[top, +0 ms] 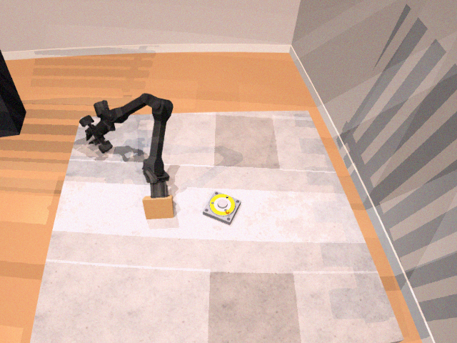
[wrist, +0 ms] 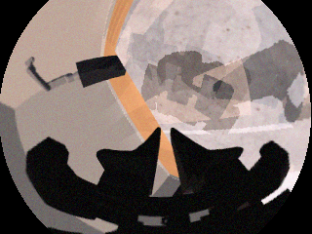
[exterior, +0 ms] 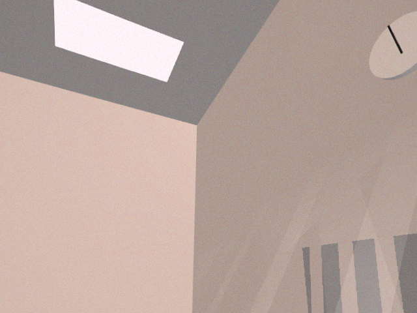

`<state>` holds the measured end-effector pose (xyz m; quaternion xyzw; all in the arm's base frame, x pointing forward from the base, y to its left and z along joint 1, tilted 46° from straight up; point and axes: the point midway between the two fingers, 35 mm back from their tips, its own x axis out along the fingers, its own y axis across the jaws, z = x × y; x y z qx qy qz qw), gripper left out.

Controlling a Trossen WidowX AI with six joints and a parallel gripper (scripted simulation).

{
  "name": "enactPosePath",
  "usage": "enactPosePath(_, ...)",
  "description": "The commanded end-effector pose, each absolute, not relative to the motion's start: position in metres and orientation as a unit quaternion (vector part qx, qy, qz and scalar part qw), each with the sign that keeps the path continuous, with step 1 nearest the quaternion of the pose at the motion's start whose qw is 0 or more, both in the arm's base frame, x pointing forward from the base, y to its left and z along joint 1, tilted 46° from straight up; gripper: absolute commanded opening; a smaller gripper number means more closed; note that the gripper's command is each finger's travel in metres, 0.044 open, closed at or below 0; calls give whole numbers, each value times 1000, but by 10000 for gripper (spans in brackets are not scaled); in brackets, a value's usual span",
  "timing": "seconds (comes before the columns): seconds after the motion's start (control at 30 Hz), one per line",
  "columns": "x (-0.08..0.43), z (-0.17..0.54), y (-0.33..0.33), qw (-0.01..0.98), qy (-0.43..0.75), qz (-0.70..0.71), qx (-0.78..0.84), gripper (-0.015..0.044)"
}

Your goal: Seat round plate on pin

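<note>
The round yellow plate (top: 232,204) sits around the pale post (top: 222,203) on the square grey base (top: 221,217), right of the arm's mount in the top view. Its small orange tab (top: 227,211) points toward the base's near corner. Small dark spots show on the ring, but which is the hole or the pin is too small to tell. Any tilt of the plate is also too small to tell. My gripper (top: 91,139) (wrist: 165,130) is shut and empty, at the far left, well away from the plate. The wrist view does not show the plate or base.
The arm's orange-brown mounting block (top: 158,207) stands left of the base. The pale tabletop (top: 254,306) lies under both. A black object (top: 8,106) stands at the left edge of the top view. The exterior view shows only walls, ceiling, a light panel (exterior: 114,40) and a round wall clock (exterior: 387,60).
</note>
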<state>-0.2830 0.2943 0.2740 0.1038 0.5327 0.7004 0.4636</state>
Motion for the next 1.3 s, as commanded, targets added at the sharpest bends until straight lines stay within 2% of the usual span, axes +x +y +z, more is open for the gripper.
enactPosePath(0.0,-231,311,329,502,490,697,151,0)
enactPosePath(0.1,-206,324,342,522,470,692,167,0)
enactPosePath(0.27,-118,365,369,591,399,668,212,0)
enactPosePath(0.33,-106,371,370,599,387,666,217,0)
enactPosePath(0.53,-6,393,376,689,303,622,215,0)
enactPosePath(0.63,23,396,368,719,278,598,218,0)
enactPosePath(0.8,106,390,356,791,240,533,180,0)
enactPosePath(0.87,117,390,353,799,236,523,180,0)
enactPosePath(1.03,192,370,328,850,231,445,160,0)
enactPosePath(1.13,215,363,318,865,229,423,143,0)
enactPosePath(1.27,271,339,287,894,238,366,100,0)
